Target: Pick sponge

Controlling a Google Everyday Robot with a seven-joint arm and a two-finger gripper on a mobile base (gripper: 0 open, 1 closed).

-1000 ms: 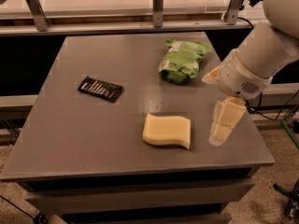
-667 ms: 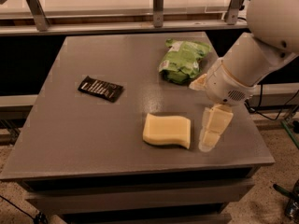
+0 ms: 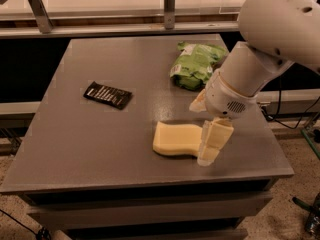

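- Camera view: the sponge point(image 3: 175, 140) lies flat on the table point(image 3: 100, 149), in front of the green bag point(image 3: 195, 64) on the camera's side and well apart from it. Nothing rests on it.
- The gripper point(image 3: 214, 145) hangs low, also in front of the green bag, over the end of the sponge that lies most directly before the bag. I cannot tell whether it touches the foam, but it is still spread wide.
- The step is probably the final approach to the grasp. It should straddle the sponge across its narrow width, come down until the foam sits deep between the 2 sides, then squeeze gently, since foam compresses and can slip.
- 1 black packet point(image 3: 107, 94) lies well to the side of the green bag, away from the arm point(image 3: 250, 74), and looks unlikely to interfere.
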